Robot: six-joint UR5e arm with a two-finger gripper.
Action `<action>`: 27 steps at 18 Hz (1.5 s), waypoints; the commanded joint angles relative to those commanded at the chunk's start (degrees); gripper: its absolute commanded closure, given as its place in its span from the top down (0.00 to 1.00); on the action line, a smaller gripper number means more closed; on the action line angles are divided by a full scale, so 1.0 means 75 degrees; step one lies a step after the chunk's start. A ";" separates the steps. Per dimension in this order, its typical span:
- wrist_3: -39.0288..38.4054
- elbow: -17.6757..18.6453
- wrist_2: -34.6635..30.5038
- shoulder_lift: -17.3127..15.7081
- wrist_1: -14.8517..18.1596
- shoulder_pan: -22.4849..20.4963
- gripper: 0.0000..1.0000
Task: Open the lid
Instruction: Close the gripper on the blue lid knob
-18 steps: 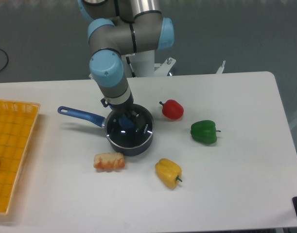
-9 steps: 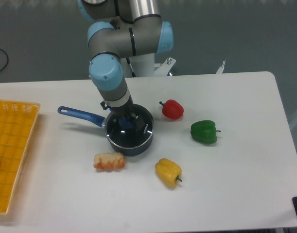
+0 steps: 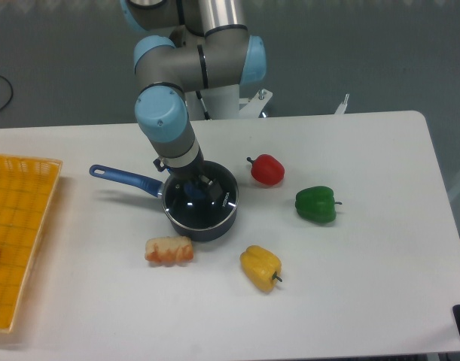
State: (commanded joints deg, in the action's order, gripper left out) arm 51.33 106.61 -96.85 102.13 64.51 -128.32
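lid (image 3: 202, 204) sat flat on saucepan (image 3: 207, 224), unlifted; gripper (image 3: 193, 189) edged slightly left over blue knob (image 3: 195, 192); fingers still open; grasp likely imminent.

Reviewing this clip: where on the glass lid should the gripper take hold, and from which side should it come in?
Grip the blue centre knob, coming straight down from above. The lid lies flat on the saucepan, its thin rim flush with the pan's edge, so the knob is probably the only raised part to pinch. The gripper is already at the knob; it has not closed yet.
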 joint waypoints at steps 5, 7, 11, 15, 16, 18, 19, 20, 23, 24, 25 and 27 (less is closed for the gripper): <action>0.0012 -0.0059 0.0012 0.0000 0.0000 0.0000 0.77; 0.0012 -0.0070 0.0000 0.0012 0.0000 0.0000 0.76; 0.0012 -0.0094 0.0000 0.0012 0.0000 -0.0012 0.73; 0.0000 -0.0094 0.0000 0.0012 0.0000 -0.0012 0.67; 0.0000 -0.0094 0.0000 0.0012 0.0000 -0.0012 0.65; -0.0012 -0.0094 -0.0012 0.0035 0.0000 -0.0012 0.57; -0.0012 -0.0105 -0.0012 0.0058 0.0012 -0.0012 0.55; -0.0023 -0.0105 -0.0012 0.0059 0.0000 -0.0012 0.53; -0.0012 -0.0117 0.0000 0.0059 0.0012 -0.0012 0.52; -0.0012 -0.0117 0.0000 0.0059 0.0012 -0.0023 0.52; -0.0012 -0.0129 0.0000 0.0047 0.0012 -0.0035 0.52; -0.0012 -0.0222 0.0000 0.0024 0.0070 -0.0047 0.52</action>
State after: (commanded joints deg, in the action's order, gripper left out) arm 51.24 104.94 -96.86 102.31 65.04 -128.67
